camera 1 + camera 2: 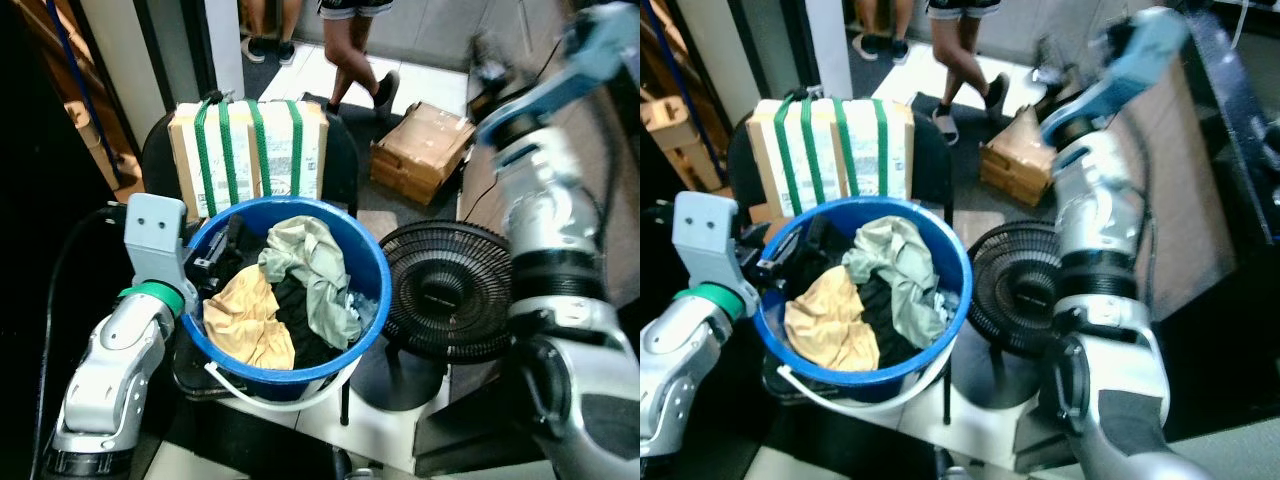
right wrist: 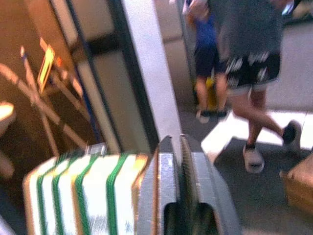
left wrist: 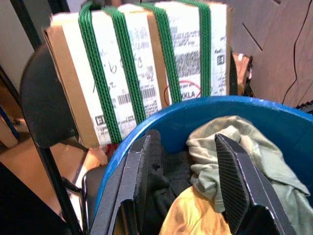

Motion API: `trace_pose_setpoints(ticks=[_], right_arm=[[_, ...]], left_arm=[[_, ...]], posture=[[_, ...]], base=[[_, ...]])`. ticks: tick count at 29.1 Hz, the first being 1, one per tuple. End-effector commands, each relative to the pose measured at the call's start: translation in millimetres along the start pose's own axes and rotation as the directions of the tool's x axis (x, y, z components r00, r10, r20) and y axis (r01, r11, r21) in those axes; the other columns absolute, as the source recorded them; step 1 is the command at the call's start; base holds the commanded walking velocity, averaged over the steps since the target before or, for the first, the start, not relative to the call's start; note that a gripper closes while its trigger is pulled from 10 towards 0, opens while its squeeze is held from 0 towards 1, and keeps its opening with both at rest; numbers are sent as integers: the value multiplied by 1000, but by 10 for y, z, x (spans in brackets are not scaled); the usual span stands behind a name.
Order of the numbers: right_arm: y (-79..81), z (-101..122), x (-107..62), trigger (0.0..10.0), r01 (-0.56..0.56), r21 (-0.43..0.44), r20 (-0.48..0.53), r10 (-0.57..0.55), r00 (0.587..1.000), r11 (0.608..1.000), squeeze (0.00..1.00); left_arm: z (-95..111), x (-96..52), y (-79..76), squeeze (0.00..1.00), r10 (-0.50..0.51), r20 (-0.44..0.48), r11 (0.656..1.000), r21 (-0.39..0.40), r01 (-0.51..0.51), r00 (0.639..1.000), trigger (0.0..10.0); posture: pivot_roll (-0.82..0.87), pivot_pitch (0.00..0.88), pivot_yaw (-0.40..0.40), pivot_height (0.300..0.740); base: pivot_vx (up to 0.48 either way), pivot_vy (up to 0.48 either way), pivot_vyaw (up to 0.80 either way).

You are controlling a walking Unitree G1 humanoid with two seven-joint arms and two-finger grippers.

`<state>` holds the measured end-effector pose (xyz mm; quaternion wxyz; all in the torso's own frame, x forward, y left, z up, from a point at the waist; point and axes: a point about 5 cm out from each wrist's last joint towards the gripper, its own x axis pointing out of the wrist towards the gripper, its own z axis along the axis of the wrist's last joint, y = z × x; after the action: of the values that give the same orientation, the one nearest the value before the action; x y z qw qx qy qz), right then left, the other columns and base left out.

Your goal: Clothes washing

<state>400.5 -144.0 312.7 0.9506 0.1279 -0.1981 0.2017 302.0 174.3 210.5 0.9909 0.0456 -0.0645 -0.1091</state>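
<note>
The clothes (image 1: pixel 300 290) lie heaped in the blue bucket (image 1: pixel 372 262), which sits on a black chair (image 1: pixel 345 150) in front of a strapped cardboard box (image 1: pixel 250 148). The left gripper (image 3: pixel 183 176) is by far the nearer tool: spread open just inside the bucket's left rim, its fingers point across at the pale green garment (image 3: pixel 244 147) and yellow cloth (image 1: pixel 245 315) directly ahead. The right gripper (image 2: pixel 181 166), fingers pressed together, is raised well away at the upper right
</note>
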Motion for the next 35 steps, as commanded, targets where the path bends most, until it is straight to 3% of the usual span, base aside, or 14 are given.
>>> trace_pose_setpoints(ticks=[1,5,6,7,8,10,12,14,18,22,28,30,32,35], right_arm=[[57,-263,-14,10000,-37,10,-111,38,993,999,1000],[217,-596,-24,10000,-136,25,-255,138,957,990,1000],[432,-905,-78,10000,-262,59,-390,264,882,963,1000],[432,-905,-78,10000,-262,59,-390,264,882,963,1000],[599,-1096,-134,10000,-345,103,-464,352,813,933,1000],[665,-1157,-156,10000,-374,124,-484,385,786,919,1000],[861,-1324,-236,10000,-453,185,-533,477,699,872,1000],[927,-1380,-269,10000,-477,207,-548,505,667,854,1000],[1024,-1579,-375,10000,-471,223,-629,496,598,853,1000],[1032,-1624,-399,10000,-456,222,-650,480,590,862,1000],[916,-1808,-537,10000,-334,162,-744,338,577,928,1000],[872,-1814,-539,10000,-311,121,-747,293,596,943,1000],[703,-1752,-489,10000,-196,25,-723,153,673,980,1000],[511,-1697,-484,10000,-85,-37,-709,34,705,996,1000]], left_arm=[[-34,-9,24,0,5,-15,1000,12,-5,1000,10000],[-51,-15,62,0,8,-29,1000,29,-8,1000,10000],[-80,-32,66,0,3,-53,998,56,0,999,10000],[-80,-32,66,0,3,-53,998,56,0,999,10000],[-107,-49,63,0,0,-72,998,62,4,997,10000],[-119,-56,61,0,-1,-79,998,59,6,997,10000],[-153,-87,46,0,-12,-99,998,62,18,995,10000],[-162,-99,42,0,-16,-106,998,65,23,994,10000],[-161,-123,35,0,-27,-118,997,68,35,993,10000],[-159,-132,34,0,-32,-122,997,69,40,992,10000],[-136,-199,29,0,-82,-145,995,51,90,986,10000],[-133,-209,22,0,-90,-149,994,41,97,985,10000],[-133,-230,6,0,-122,-169,991,37,130,978,10000],[-132,-249,-10,0,-156,-189,986,34,165,970,10000]], posture=[[65,86,13,740],[65,86,13,740],[60,118,24,740],[60,118,24,740],[62,134,28,740],[62,134,28,740],[70,167,34,740],[70,167,34,740],[89,198,42,740],[89,198,42,740],[118,240,52,740],[118,240,52,740],[135,265,68,740],[139,280,76,740]], base=[[0,0,0],[0,0,0],[0,0,0],[0,0,0],[0,0,0],[0,0,0],[0,0,0],[0,0,0],[0,0,0],[0,0,0],[0,0,0],[0,0,0],[0,0,0],[0,0,0]])
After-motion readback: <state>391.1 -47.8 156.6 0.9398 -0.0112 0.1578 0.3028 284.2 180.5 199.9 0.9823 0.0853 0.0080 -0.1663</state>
